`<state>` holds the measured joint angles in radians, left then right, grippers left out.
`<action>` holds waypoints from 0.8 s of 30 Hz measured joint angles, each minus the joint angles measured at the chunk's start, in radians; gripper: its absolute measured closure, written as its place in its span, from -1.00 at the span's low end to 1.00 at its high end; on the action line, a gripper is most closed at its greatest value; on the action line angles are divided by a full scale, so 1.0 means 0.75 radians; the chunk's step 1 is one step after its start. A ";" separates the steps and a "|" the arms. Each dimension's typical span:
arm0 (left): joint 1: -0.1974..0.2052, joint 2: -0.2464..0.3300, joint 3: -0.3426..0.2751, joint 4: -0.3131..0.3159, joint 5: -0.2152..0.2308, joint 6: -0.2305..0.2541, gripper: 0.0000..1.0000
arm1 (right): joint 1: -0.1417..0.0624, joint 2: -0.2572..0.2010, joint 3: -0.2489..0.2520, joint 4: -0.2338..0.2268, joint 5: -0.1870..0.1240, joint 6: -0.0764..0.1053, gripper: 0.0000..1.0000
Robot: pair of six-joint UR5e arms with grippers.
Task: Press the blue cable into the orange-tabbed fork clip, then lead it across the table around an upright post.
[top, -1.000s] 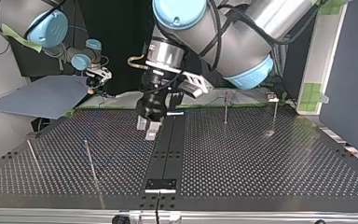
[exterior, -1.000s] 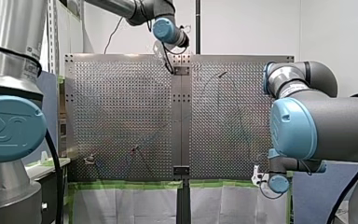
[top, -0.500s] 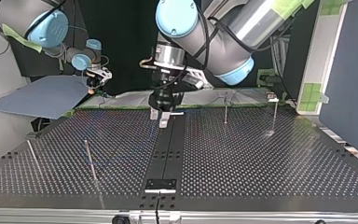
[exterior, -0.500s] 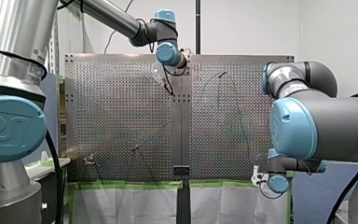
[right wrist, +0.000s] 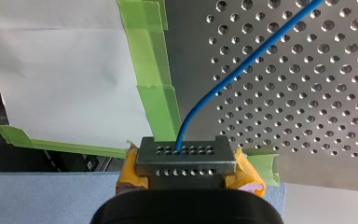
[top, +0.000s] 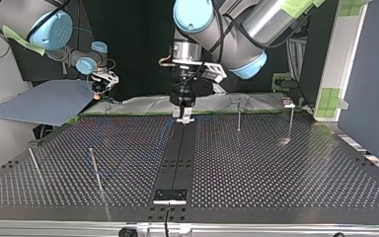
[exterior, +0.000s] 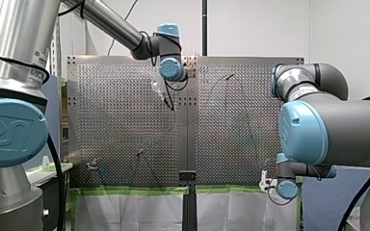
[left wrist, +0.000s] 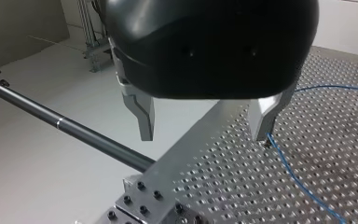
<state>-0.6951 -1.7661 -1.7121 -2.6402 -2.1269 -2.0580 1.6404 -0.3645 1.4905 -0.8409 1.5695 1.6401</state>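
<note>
Now, blue cable [right wrist: 242, 60] in right end effector [right wrist: 185, 161]

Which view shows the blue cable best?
Right wrist view: the blue cable runs plainly from my right pincer across the perforated table. Left wrist view shows a stretch beside my left pincer; top and front views show only faint traces.

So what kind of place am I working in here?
Most likely a robotics lab test cell: a perforated metal table with upright posts, green tape along its edge, and a blue cable lying on it.
</note>
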 joint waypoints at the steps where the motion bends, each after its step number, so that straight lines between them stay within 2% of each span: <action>1: 0.000 0.000 -0.012 0.013 -0.002 0.001 -1.00 | 0.000 0.000 0.000 0.000 0.000 0.000 1.00; 24: 0.001 -0.001 -0.330 0.330 0.000 0.003 -1.00 | 0.005 0.000 0.000 0.000 0.000 0.000 1.00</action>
<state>-0.6942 -1.7670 -1.9596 -2.3928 -2.1268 -2.0555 1.6441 -0.3643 1.4904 -0.8408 1.5695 1.6401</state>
